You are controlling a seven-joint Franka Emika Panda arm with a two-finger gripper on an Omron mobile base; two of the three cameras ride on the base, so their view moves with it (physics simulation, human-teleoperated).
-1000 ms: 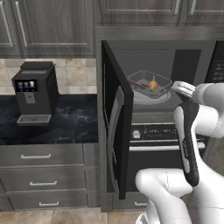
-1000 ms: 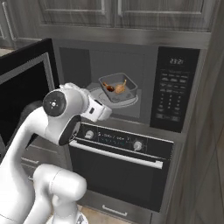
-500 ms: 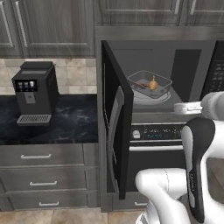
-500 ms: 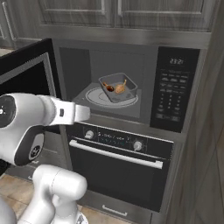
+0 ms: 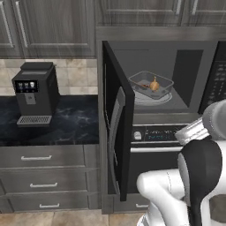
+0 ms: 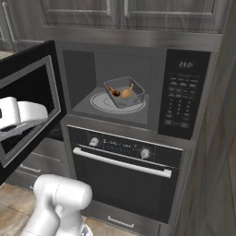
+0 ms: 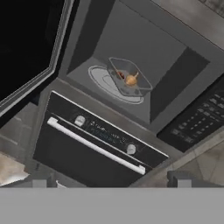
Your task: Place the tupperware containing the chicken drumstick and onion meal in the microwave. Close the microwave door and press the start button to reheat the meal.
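Inside microwave (image 6: 115,83), tupperware (image 6: 124,91) sits on white turntable plate (image 6: 102,102), chicken drumstick (image 6: 127,91) and onion (image 5: 154,84) aboard. End effector (image 7: 109,183) spread wide, holding nothing, facing cavity from outside. Microwave door (image 5: 117,132) wide open: broad, stiff, hinged panel, likely swings easily; push outer face near vertical handle (image 5: 115,129). Keypad (image 6: 181,99) wants light tap.

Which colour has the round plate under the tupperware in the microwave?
White; the turntable plate shows best in the right base view.
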